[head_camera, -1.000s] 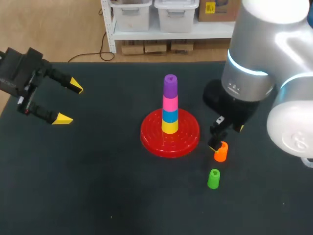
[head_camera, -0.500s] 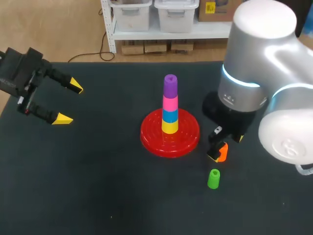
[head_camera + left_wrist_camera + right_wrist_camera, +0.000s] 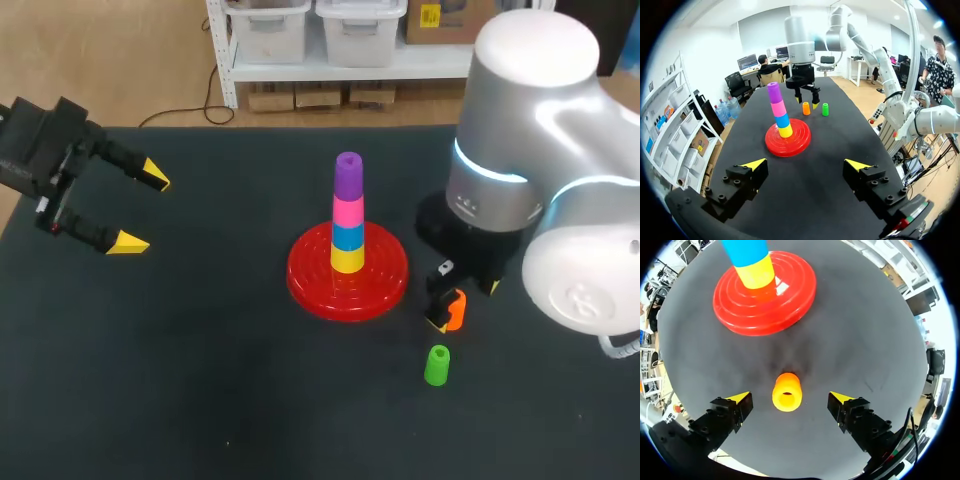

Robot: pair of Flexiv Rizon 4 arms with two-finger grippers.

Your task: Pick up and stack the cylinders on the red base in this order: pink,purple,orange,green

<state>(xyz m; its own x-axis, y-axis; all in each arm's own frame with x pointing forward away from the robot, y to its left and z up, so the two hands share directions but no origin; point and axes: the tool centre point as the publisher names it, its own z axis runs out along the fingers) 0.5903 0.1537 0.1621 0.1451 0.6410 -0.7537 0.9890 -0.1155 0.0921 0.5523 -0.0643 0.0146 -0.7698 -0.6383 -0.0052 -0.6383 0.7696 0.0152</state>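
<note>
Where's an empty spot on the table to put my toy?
The biggest bare patch is the dark table between the left hand and the red base, running to the near edge. It is crowded right of the base: the right hand straddles the orange cylinder, with the green cylinder close by.

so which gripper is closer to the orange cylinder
Right. The right gripper has its open fingers either side of the orange cylinder, not touching; the left gripper hangs far off, beyond the red base.
</note>
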